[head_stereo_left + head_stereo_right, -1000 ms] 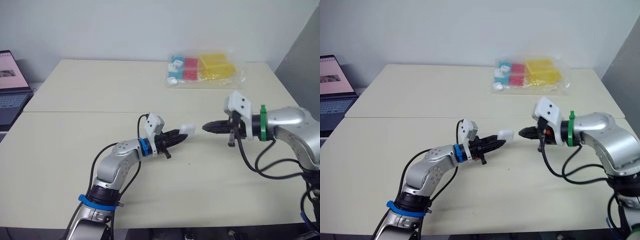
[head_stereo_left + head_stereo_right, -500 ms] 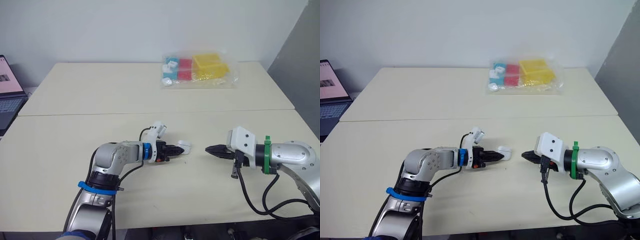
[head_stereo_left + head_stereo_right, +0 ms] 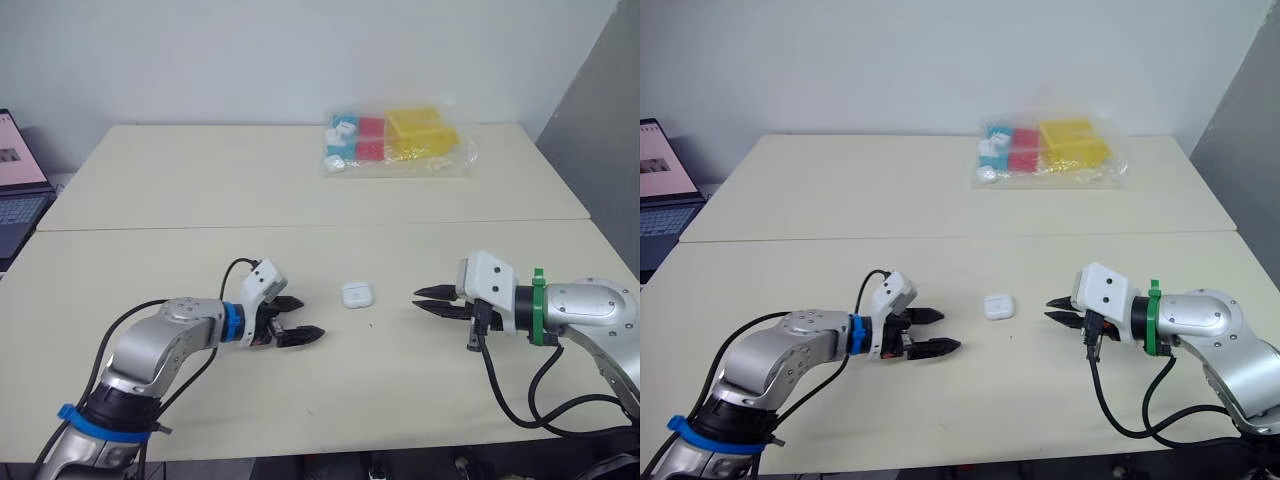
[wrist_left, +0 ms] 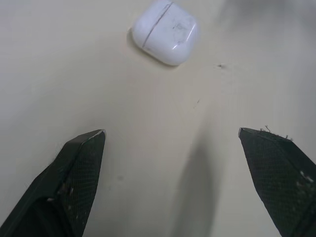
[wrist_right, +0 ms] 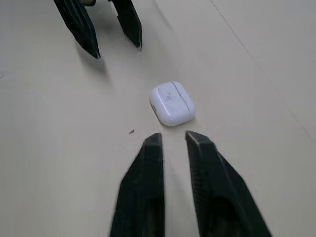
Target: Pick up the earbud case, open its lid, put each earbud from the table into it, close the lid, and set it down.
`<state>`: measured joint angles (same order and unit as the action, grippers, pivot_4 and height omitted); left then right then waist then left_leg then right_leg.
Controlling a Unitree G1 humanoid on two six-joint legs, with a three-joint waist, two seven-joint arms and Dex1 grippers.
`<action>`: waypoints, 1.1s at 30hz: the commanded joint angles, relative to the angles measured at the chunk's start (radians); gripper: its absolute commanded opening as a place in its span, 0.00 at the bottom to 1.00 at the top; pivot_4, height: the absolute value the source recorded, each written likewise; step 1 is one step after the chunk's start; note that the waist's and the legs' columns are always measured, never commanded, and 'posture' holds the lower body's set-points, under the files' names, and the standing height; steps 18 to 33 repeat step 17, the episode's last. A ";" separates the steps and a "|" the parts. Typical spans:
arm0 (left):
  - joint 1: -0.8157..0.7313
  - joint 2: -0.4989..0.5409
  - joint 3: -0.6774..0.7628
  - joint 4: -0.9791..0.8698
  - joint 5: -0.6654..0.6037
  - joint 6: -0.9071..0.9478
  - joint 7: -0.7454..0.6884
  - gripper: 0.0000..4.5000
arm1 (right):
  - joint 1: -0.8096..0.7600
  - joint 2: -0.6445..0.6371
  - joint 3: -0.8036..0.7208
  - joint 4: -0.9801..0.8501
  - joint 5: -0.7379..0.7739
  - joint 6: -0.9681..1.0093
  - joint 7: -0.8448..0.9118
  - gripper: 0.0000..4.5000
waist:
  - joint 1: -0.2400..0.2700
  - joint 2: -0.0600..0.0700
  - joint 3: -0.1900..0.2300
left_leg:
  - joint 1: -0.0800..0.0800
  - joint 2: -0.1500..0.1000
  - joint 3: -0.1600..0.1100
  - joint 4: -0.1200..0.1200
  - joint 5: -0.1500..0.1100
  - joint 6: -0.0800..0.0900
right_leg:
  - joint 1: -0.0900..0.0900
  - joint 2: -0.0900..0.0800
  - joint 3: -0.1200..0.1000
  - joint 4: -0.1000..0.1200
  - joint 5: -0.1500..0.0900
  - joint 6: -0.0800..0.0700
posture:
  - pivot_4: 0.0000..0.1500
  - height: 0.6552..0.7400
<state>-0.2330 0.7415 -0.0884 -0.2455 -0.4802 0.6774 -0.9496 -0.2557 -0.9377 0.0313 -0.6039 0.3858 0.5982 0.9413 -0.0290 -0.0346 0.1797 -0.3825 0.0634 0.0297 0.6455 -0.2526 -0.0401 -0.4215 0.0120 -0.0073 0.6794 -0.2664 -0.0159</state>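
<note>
At worktop [image 3: 200,200] centre: earbud case [image 3: 356,295] lies lid-shut, no longer held as 0.5 s ago | left tool [image 3: 308,318] now empty, fingers spread wide, drawn back to case's 8 o'clock | right tool [image 3: 417,299] at case's 3 o'clock, fingers slightly parted, clear of case

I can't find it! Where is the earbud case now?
In the head view, the earbud case lies closed on the table, between the left gripper and the right gripper, touching neither.

The laptop [image 3: 18,205] is cut off at my view's edge. Pieces in the plastic bag [image 3: 460,152] are too small to name. The shut earbud case [image 4: 165,32] hides its inside.
</note>
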 commanded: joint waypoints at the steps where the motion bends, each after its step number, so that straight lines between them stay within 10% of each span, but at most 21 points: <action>1: 0.005 0.058 0.133 -0.108 -0.050 -0.127 -0.097 1.00 | -0.045 -0.039 -0.060 -0.018 0.044 -0.001 0.049 0.45 | 0.002 0.000 0.000 | 0.000 0.000 0.000 0.000 0.000 0.000 | 0.000 0.000 0.000 0.000 0.000 0.000 | 1.00 1.00; 7: 0.054 0.179 0.163 -0.169 0.015 -0.165 -0.126 1.00 | -0.021 -0.127 -0.097 0.024 0.067 -0.036 0.150 0.95 | 0.012 0.000 0.000 | -0.002 -0.001 0.000 -0.001 0.000 0.000 | 0.000 0.000 -0.001 -0.003 -0.001 -0.001 | 1.00 1.00; 33: 0.119 0.179 0.162 -0.186 0.012 -0.231 -0.160 1.00 | 0.002 -0.123 -0.067 0.115 0.005 -0.169 0.191 0.95 | 0.012 0.000 0.000 | -0.001 0.001 0.000 -0.001 0.000 0.000 | 0.000 0.000 -0.001 -0.002 -0.001 -0.001 | 1.00 1.00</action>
